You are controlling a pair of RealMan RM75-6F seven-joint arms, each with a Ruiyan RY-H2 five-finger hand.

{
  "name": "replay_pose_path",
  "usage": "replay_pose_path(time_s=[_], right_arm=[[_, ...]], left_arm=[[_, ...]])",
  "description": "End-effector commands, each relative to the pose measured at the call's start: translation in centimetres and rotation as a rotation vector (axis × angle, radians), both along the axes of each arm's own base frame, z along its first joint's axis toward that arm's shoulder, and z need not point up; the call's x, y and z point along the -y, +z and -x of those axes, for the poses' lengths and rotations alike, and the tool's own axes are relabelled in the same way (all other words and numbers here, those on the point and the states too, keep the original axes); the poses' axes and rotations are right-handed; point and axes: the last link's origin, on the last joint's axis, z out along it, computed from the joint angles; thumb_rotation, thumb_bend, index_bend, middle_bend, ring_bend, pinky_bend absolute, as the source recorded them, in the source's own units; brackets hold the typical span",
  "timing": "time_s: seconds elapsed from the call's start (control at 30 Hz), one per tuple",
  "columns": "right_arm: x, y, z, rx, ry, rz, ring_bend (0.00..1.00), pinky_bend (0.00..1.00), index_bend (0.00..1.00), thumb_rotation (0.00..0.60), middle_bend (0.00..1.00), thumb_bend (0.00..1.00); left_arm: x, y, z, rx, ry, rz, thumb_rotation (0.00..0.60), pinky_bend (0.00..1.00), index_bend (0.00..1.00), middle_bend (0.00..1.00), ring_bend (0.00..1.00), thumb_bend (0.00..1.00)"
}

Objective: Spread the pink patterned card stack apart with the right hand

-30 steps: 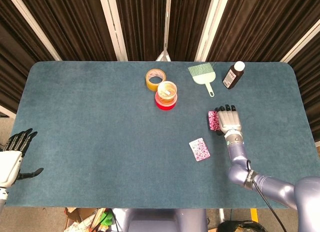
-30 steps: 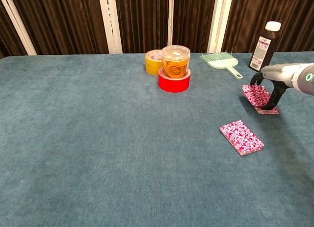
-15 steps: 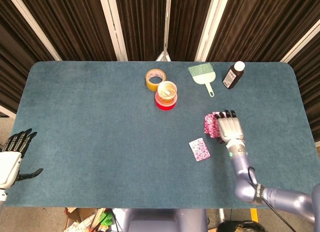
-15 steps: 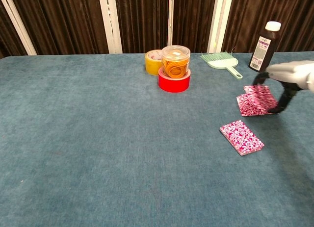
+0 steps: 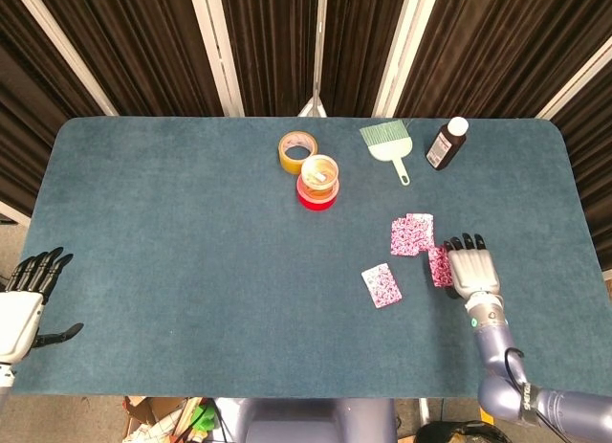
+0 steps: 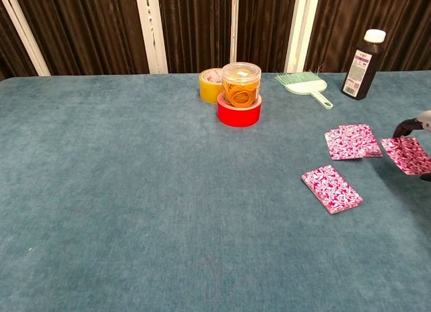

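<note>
From the head view, the right hand (image 5: 472, 271) holds a pink card (image 5: 439, 266), right of two overlapping cards (image 5: 411, 234); the left hand (image 5: 27, 304) hangs spread and empty at the table's (image 5: 172, 223) near-left edge. The chest view alone shows only dark fingertips (image 6: 402, 129) touching that card (image 6: 406, 155), with a separate stack (image 6: 331, 189) nearer.

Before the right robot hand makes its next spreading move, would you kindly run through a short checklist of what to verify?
1. Right robot hand on the cards: ok, its fingers hold a pink card at the right.
2. Stack spread: ok in part, two overlapping cards lie apart from that one.
3. Other pink deck undisturbed: ok, lying by itself.
4. Brown bottle and green brush out of the path: ok, far behind.
5. Left robot hand out of the way: ok, at the table's left edge.
6. Firm hold on the card: cannot tell.
</note>
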Motion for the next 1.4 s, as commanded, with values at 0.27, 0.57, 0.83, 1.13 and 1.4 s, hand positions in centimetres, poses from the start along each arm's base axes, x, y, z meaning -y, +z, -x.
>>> replay_pose_path(time_s=[0.27, 0.57, 0.83, 1.13, 1.4], right_arm=[[-1.4, -0.3, 0.3, -0.010, -0.004, -0.041, 0.00, 0.00, 0.08, 0.600, 0.00, 0.33], [-1.8, -0.7, 0.7, -0.046, -0.033, -0.053, 0.00, 0.00, 0.00, 0.600, 0.00, 0.33], [-2.4, 0.9, 0.7, -0.016, -0.014, -0.007, 0.00, 0.00, 0.00, 0.600, 0.00, 0.33], [-7.0, 6.6, 1.2, 0.031, 0.139, 0.171, 0.00, 0.00, 0.00, 0.600, 0.00, 0.33], [-13.6, 10.7, 4.0, 0.067, 0.262, 0.328, 0.00, 0.00, 0.00, 0.600, 0.00, 0.33]], left_arm=[[0.0, 0.0, 0.1, -0.007, 0.008, -0.007, 0.600, 0.04, 0.00, 0.00, 0.00, 0.00], [0.0, 0.1, 0.1, -0.007, 0.009, -0.005, 0.600, 0.04, 0.00, 0.00, 0.00, 0.00], [0.0, 0.1, 0.1, -0.005, 0.010, -0.007, 0.600, 0.04, 0.00, 0.00, 0.00, 0.00], [-0.1, 0.2, 0.2, -0.012, 0.010, -0.016, 0.600, 0.04, 0.00, 0.00, 0.00, 0.00], [0.0, 0.4, 0.6, -0.037, 0.029, -0.039, 0.600, 0.04, 0.00, 0.00, 0.00, 0.00]])
